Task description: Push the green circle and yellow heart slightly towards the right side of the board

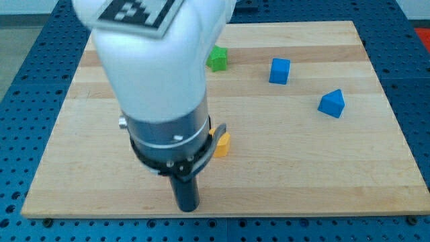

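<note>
Blue perforated bench surrounded a wooden board. My tip rested near the board's bottom edge, below and left of a yellow block, largely hidden behind the arm. No fingers were fitted. A green block sat near the top; a blue cube and blue triangular block lay right.

bright, even light falls from overhead. the wooden worktop shows no glare. short soft shadows sit under the blue blocks. the white arm, close to the camera, looks blurred and slightly washed out at the view's top.
</note>
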Controlling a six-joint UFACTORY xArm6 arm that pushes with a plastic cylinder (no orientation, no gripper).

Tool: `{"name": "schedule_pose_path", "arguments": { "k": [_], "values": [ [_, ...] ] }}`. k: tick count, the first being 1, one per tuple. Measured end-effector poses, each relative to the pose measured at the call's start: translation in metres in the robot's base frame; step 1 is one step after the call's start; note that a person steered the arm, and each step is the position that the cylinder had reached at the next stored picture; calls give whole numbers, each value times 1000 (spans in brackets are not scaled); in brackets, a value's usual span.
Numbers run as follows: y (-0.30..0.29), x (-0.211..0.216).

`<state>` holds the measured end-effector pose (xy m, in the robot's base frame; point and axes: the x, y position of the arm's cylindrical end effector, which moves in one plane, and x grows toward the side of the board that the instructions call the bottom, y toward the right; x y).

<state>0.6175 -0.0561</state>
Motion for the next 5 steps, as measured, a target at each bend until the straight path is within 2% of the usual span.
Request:
{"name": "schedule_pose_path", "arguments": {
  "k": [1, 2, 3, 5],
  "values": [
    [-29, 0],
    [-106, -17],
    [-110, -41],
    [-110, -61]
  ]
}}
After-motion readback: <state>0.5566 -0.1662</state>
